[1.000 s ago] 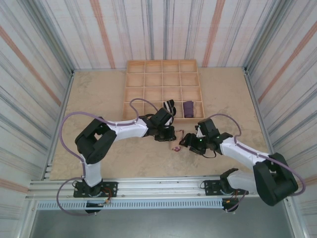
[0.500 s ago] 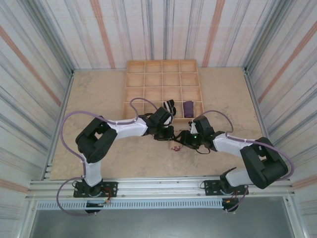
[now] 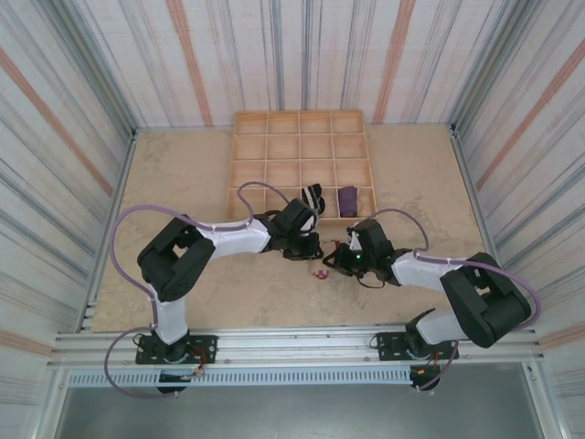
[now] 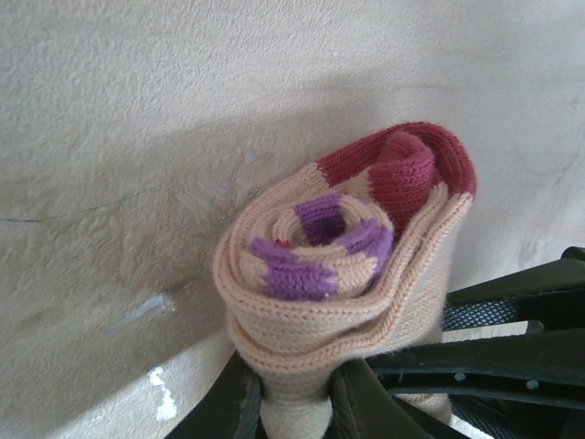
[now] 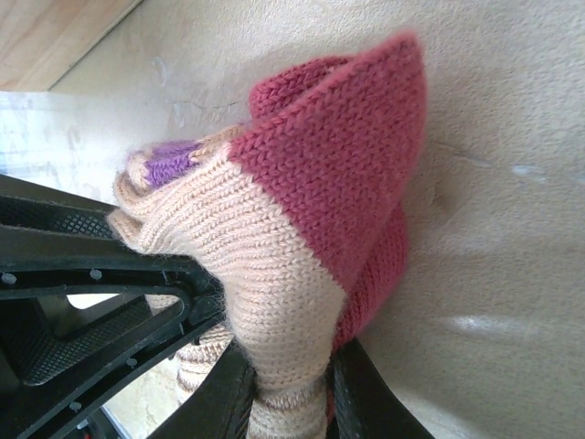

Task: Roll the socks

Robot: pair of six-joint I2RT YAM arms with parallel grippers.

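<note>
A beige sock [image 4: 338, 302] with a maroon end and purple patches is rolled into a spiral just above the tabletop. My left gripper [image 4: 294, 416] is shut on the roll's lower beige edge. My right gripper [image 5: 288, 402] is shut on the same beige sock [image 5: 274, 238], pinching its outer beige layer beside the maroon part. In the top view the left gripper [image 3: 306, 249] and right gripper [image 3: 338, 262] meet in front of the tray, with a bit of the sock [image 3: 322, 272] showing between them. A black-and-white striped sock [image 3: 313, 195] and a purple sock [image 3: 347, 197] lie in the tray's front row.
The wooden grid tray [image 3: 274, 146] stands at the back middle of the tan table, close behind both grippers. Striped walls close in the table on three sides. Bare tabletop lies to the left and right of the arms.
My right gripper has moved left up to the left gripper and closed on the beige sock. The left arm has hardly moved.
</note>
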